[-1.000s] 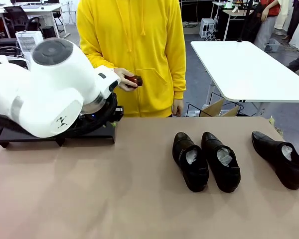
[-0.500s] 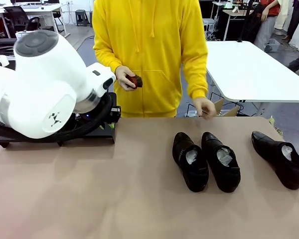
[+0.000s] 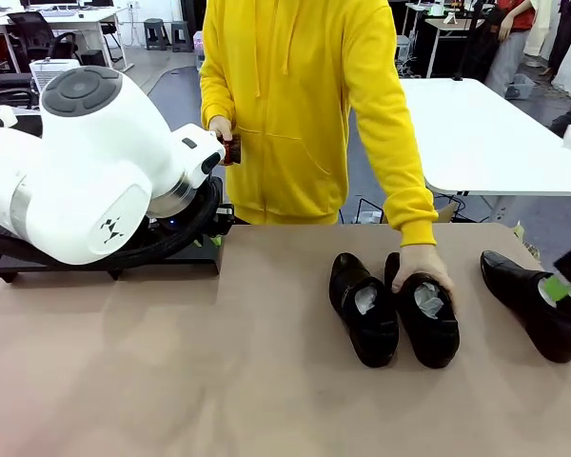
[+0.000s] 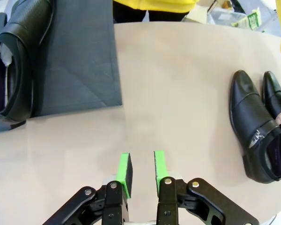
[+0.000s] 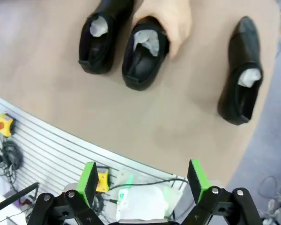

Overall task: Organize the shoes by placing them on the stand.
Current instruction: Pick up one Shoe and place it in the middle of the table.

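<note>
Three black shoes lie on the brown table: a left one (image 3: pixel 364 307), a middle one (image 3: pixel 423 319) and a right one (image 3: pixel 538 303), all showing paper stuffing. A person's hand (image 3: pixel 422 271) rests on the middle shoe (image 5: pixel 145 51). A fourth shoe (image 4: pixel 18 61) sits on the dark stand (image 4: pixel 79 56), which my left arm mostly hides in the front view. My left gripper (image 4: pixel 142 168) hangs over bare table with only a narrow gap between its pads and nothing in it. My right gripper (image 5: pixel 143 180) is wide open above the table's near edge. One of its fingertips (image 3: pixel 555 287) shows over the right shoe (image 5: pixel 241 70).
The person in a yellow hoodie stands at the far side and holds a small reddish-brown object (image 3: pixel 230 149) in the other hand. A white table (image 3: pixel 485 133) stands behind. A slatted metal panel with a yellow button box (image 5: pixel 2 124) lies below the table's near edge.
The person has stepped right and laid a hand on the middle shoe. A finger of my right gripper has come in at the right edge. My left arm has shifted slightly.
</note>
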Robot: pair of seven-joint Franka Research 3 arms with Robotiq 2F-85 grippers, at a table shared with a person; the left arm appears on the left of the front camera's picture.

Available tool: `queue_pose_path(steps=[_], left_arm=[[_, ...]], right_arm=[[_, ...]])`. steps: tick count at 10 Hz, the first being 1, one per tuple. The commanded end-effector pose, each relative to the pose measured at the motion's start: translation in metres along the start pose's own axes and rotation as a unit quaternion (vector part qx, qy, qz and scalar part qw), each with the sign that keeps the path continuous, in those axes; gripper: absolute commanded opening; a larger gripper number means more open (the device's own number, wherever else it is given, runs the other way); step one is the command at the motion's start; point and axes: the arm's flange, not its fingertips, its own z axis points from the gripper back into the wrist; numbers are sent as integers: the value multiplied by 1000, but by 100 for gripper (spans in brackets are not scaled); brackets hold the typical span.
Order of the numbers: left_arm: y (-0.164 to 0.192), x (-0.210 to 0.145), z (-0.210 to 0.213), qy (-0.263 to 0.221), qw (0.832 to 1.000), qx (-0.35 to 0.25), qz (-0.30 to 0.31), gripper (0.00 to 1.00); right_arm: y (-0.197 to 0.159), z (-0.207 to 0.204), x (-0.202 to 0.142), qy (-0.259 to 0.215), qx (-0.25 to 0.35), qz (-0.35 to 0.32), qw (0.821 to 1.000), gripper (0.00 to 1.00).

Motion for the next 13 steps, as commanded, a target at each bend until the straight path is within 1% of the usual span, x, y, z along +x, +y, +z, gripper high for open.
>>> queue_pose_path(steps=[1, 2, 4, 5, 6, 7, 9, 10, 11, 12, 13], left_arm=[[-4, 1, 0, -7, 1000, 10, 7, 30], [-4, 1, 0, -7, 1000, 10, 7, 30], [-4, 1, 0, -7, 1000, 10, 7, 30], [-4, 1, 0, -7, 1000, 10, 7, 30], [-4, 1, 0, -7, 1000, 10, 7, 30], [-4, 1, 0, -7, 1000, 10, 7, 30], [-4, 1, 0, -7, 1000, 10, 7, 30], [-4, 1, 0, -7, 1000, 10, 7, 30], [-4, 1, 0, -7, 1000, 10, 7, 30], [-4, 1, 0, -7, 1000, 10, 7, 30], [-4, 1, 0, -7, 1000, 10, 7, 30]], right_arm=[[-27, 0, -14, 29, 2, -32, 999, 100], [-49, 9, -35, 34, -9, -70, 997, 100], [-76, 23, -68, 10, 2, -114, 993, 100], [-83, 24, -74, 1, 3, -126, 992, 100], [-84, 21, -70, 12, -1, -163, 987, 100], [-81, 30, -63, 14, 1, -126, 992, 100], [-81, 30, -63, 14, 1, -126, 992, 100], [-87, 33, -69, 11, -1, -142, 990, 100], [-89, 21, -42, 43, 13, -117, 992, 100], [-93, 8, -17, 44, 8, -114, 992, 100], [-98, -9, 6, 34, 8, -137, 990, 100]])
